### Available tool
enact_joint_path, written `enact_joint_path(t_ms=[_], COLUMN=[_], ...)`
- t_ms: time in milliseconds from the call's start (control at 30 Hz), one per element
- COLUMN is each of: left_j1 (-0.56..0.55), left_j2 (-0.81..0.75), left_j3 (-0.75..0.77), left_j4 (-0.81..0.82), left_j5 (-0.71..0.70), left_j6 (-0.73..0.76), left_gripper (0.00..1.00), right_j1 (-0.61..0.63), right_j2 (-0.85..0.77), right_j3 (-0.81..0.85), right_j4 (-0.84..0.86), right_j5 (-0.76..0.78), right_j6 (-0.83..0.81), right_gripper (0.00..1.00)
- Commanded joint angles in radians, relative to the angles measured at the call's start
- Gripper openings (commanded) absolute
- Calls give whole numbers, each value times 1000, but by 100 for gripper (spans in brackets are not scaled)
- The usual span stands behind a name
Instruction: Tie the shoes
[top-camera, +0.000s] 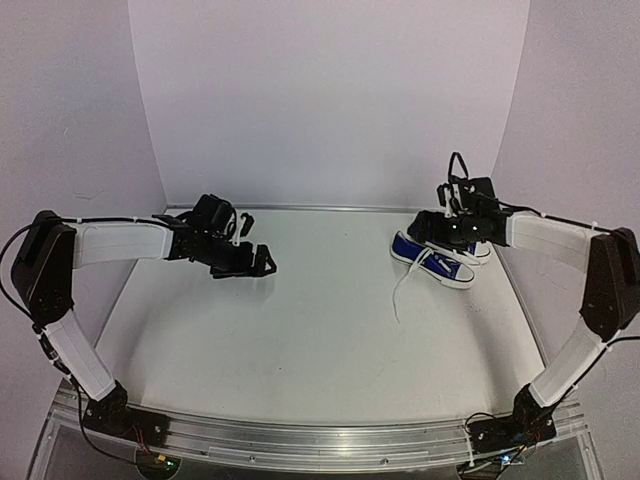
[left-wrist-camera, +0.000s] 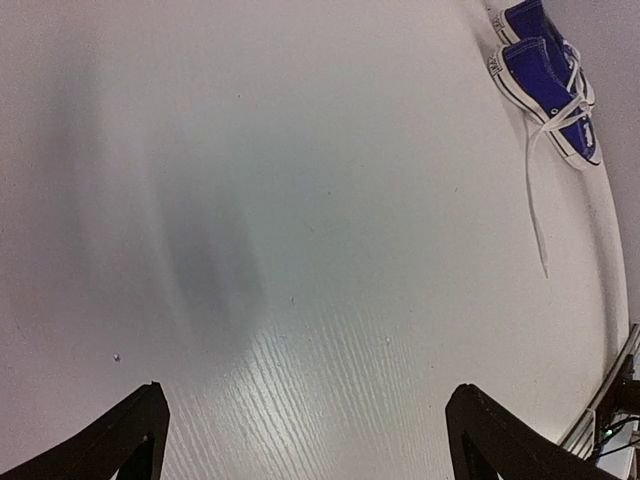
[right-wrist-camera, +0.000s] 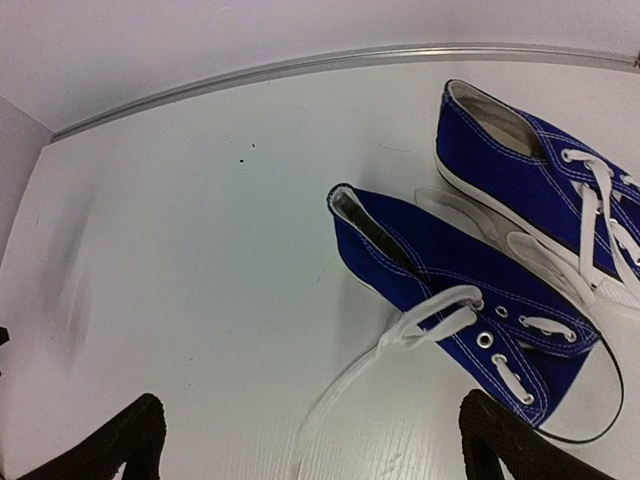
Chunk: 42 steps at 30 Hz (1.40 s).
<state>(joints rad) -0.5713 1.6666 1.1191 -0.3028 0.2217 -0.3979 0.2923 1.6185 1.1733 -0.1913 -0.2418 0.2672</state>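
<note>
Right wrist footage shows the right gripper (right-wrist-camera: 318, 445) spread wide, one dark fingertip (right-wrist-camera: 135, 440) at each lower corner and nothing clamped between them. Just beyond that gap, a loose lace (right-wrist-camera: 335, 395) is seen curving over the white table (right-wrist-camera: 180, 250) and running off the bottom edge. It is threaded through the eyelets of the front shoe (right-wrist-camera: 450, 290), which is untied, its heel opening turned toward the upper left and its toe toward the lower right. The rear shoe (right-wrist-camera: 520, 165) is set close beside it at the upper right, roughly parallel; whether the two touch cannot be told. A metal rail (right-wrist-camera: 300, 62) is seen along the table's far edge, behind both shoes.

From the top external camera, the right gripper is seen held over the pair at the far right of the table, so that most of the rear shoe is hidden. The loose lace is laid out from the front shoe toward the near edge.

The left gripper (top-camera: 250, 262) is held over the left-centre of the table, well apart from the shoes. Its fingers are likewise parted wide in the left wrist view, with nothing gripped, and the pair is seen far off in the upper right corner.
</note>
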Motion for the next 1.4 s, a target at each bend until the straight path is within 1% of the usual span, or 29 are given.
enact_joint_path(t_ms=[0,100,167,233,300,467,600,667,767,800,867,900,967,1033,1067,1167,1367], left_j1=[2,2,2,2,2,2,2,2,2,2,2,2,2,2,2,2,19], left_j2=[-86,-133,-156,-170,-182,-189,-179,-173,-168,-167,-165,-165,-164,-163,-163,-165,-175], left_j3=[31,20,16,14,8,-1,-1,5,7,6,5,3,5,12,20,37,85], left_j4=[27,9,-3,-13,-13,0,-2,-5,-6,-6,-6,-7,-11,-31,-41,-76,-180], left_j5=[52,26,9,3,4,13,6,2,1,1,0,-2,-10,-38,-50,-100,-143], left_j6=[40,56,59,60,54,37,33,29,17,13,6,3,-6,-16,-21,-36,-41], left_gripper=[100,99,100,100,100,100,100,100,100,100,100,100,100,100,99,100,100], right_j1=[24,42,51,54,58,60,60,60,60,61,62,63,72,95,108,160,326], right_j2=[135,268,334,396,452,535,587,610,631,635,638,637,632,618,613,586,558], right_j3=[194,345,420,477,528,572,586,598,617,622,632,637,646,654,660,669,692], right_j4=[-67,-144,-170,-189,-206,-227,-227,-227,-227,-227,-227,-227,-227,-227,-227,-226,-226], right_j5=[79,123,140,144,157,212,215,216,215,213,205,195,154,105,90,17,-44], right_j6=[-85,-128,-139,-143,-145,-141,-148,-152,-162,-165,-174,-179,-204,-249,-261,-368,-532], right_gripper=[98,98,95,87,77,67,60,53,46,41,28,24,14,1,0,0,0])
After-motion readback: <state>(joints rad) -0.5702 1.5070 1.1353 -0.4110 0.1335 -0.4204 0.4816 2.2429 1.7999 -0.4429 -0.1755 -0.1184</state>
